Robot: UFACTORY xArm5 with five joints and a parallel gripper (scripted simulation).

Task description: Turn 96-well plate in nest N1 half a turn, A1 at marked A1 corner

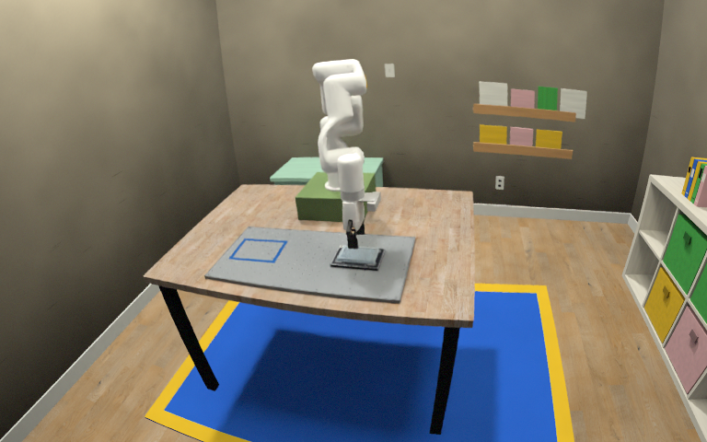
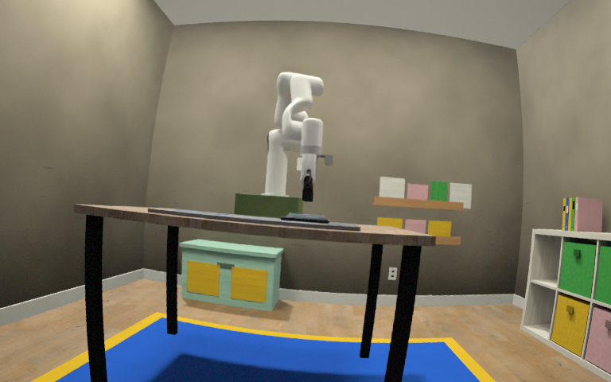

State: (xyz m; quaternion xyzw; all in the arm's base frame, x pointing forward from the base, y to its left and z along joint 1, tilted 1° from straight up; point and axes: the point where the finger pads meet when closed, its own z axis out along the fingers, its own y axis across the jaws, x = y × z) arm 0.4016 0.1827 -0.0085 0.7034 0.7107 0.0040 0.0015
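Observation:
The 96-well plate lies flat in the dark plate nest on the right part of the grey mat. Its cut-off corner and the A1 mark are too small to tell. My gripper points straight down over the plate's far side and hangs a short way above it. It is open and empty.
A blue outlined rectangle is marked on the mat's left part. The arm stands on a green block at the back of the wooden table. A mint cabinet stands behind the table.

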